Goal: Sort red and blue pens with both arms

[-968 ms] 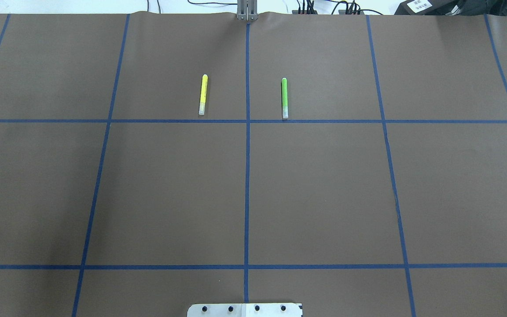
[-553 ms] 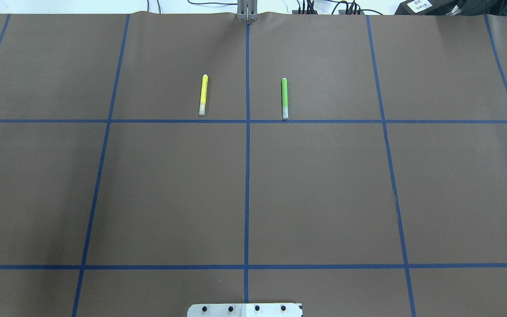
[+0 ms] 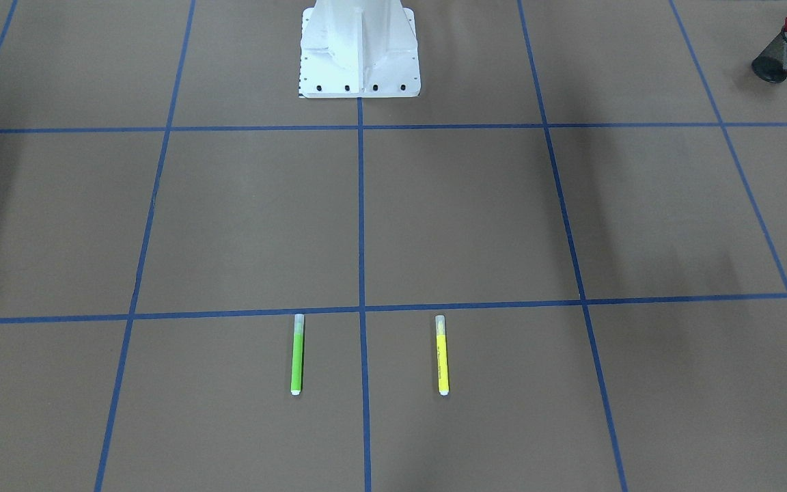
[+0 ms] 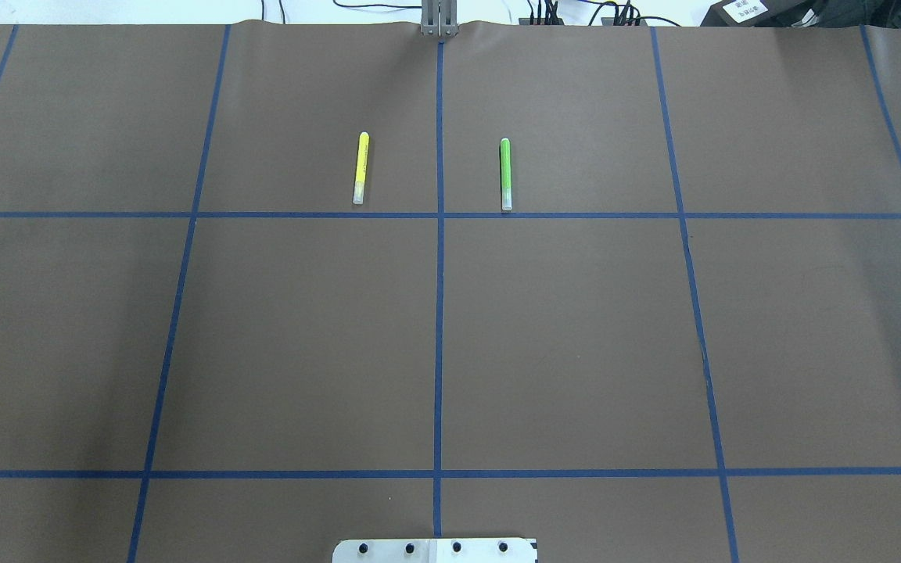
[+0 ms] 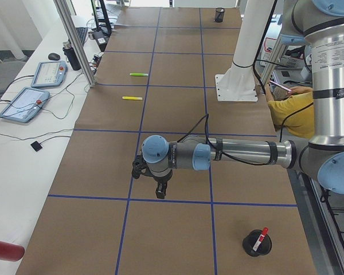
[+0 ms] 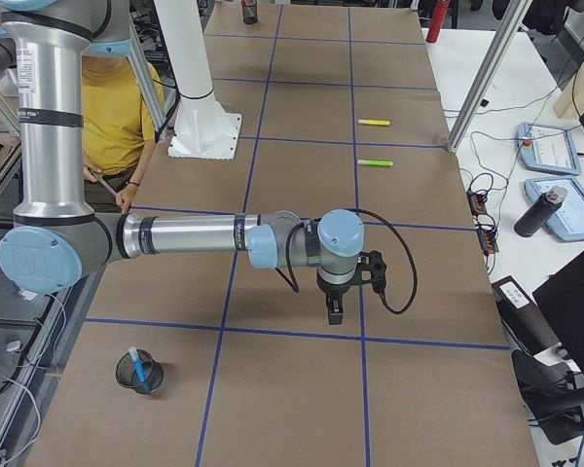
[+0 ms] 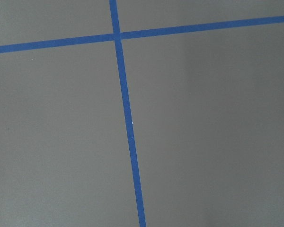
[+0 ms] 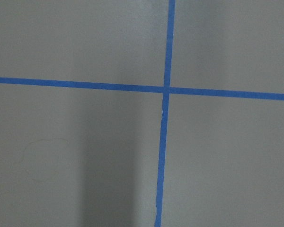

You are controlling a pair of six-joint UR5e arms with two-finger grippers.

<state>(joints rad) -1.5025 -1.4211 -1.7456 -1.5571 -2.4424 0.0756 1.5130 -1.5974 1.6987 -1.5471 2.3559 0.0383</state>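
One red pen [image 5: 262, 234] apart from fingers [image 5: 159, 193]

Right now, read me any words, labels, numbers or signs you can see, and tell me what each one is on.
Nothing can be read for certain.
White label on the black box: dark characters, too blurred to read.
Yellow marker: faint marks on the barrel, too small to read.
Tablets beside the table: screen contents too small to read.
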